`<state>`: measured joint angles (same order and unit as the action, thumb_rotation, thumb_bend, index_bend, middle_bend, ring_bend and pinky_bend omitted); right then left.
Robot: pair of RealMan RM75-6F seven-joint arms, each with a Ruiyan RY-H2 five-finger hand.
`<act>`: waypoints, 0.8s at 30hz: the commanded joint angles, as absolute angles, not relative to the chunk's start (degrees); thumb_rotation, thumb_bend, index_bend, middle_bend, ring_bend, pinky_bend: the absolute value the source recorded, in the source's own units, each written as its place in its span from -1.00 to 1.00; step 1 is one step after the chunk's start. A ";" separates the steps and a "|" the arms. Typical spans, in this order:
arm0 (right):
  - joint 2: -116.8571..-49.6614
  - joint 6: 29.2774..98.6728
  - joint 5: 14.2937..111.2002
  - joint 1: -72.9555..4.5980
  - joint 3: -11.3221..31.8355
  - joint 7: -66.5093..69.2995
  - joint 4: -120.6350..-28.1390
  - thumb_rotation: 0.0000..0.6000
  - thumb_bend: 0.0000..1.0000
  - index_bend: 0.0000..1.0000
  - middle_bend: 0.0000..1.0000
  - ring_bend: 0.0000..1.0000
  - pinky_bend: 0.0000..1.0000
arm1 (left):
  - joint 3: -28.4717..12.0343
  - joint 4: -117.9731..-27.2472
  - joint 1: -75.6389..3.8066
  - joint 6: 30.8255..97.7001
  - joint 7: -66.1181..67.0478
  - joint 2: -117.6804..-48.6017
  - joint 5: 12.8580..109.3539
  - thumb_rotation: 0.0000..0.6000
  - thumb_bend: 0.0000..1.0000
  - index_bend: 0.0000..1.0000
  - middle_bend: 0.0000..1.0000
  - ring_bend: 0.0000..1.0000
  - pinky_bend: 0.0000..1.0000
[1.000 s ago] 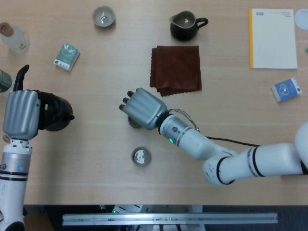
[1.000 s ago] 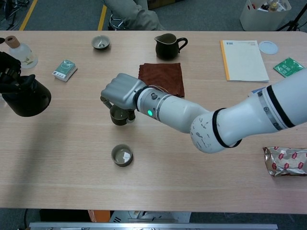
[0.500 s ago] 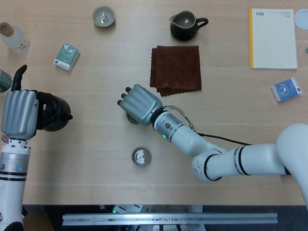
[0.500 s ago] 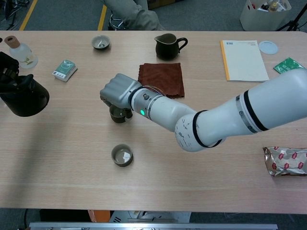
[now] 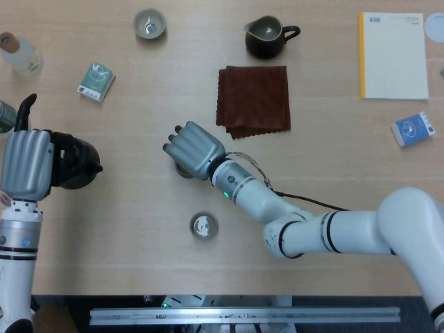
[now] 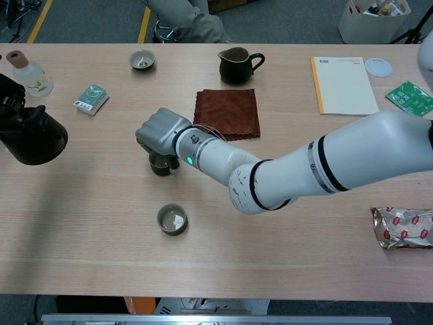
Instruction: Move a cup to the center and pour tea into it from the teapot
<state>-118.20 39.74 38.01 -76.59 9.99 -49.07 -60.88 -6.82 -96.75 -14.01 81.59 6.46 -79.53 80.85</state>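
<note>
My right hand (image 5: 193, 149) grips a small dark cup (image 6: 161, 164) from above, left of the table's middle. In the head view only a sliver of the cup (image 5: 182, 171) shows under the fingers. The cup's near rim shows below the hand in the chest view. At the far left, my left hand (image 5: 28, 165) holds the black teapot (image 5: 73, 161) well above the table. The teapot (image 6: 34, 135) stays upright in the chest view, with the left hand (image 6: 12, 101) behind it.
A second small cup (image 5: 203, 225) stands near the front edge and a third (image 5: 149, 23) at the back. A dark pitcher (image 5: 267, 36), a brown cloth (image 5: 254, 99), a notebook (image 5: 393, 55), a bottle (image 5: 19, 54) and a green packet (image 5: 96, 81) lie around.
My right hand has moved the cup down, to the left and slightly away from me. The left hand and the teapot have hardly shifted.
</note>
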 commanded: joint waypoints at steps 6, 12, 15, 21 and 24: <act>-118.61 38.96 38.27 -76.83 10.05 -48.30 -59.87 1.00 -0.68 -0.15 -0.29 -0.44 -0.16 | -6.68 -96.76 -13.96 81.55 6.47 -79.62 80.95 1.00 -0.29 0.88 1.00 0.58 -0.85; -118.82 38.18 38.39 -77.00 10.11 -47.58 -59.50 1.00 -0.68 -0.25 -0.31 -0.49 -0.26 | -6.66 -96.72 -13.94 81.61 6.41 -79.80 81.04 0.99 -0.29 0.88 1.00 0.58 -0.85; -118.81 37.71 38.32 -77.11 9.88 -47.45 -59.38 1.00 -0.67 -0.31 -0.35 -0.53 -0.35 | -6.60 -96.58 -13.87 81.61 6.29 -79.80 81.03 1.00 -0.29 0.88 1.00 0.58 -0.85; -118.48 37.42 38.42 -77.24 9.76 -47.04 -59.64 1.00 -0.67 -0.52 -0.46 -0.62 -0.51 | -6.54 -96.38 -13.76 81.69 6.03 -79.83 81.10 1.00 -0.29 0.88 1.00 0.58 -0.85; -117.92 37.26 38.95 -77.16 9.94 -46.24 -60.24 1.00 -0.67 -0.63 -0.53 -0.68 -0.58 | -6.58 -96.30 -13.77 81.65 5.97 -79.84 81.08 0.99 -0.29 0.88 1.00 0.58 -0.85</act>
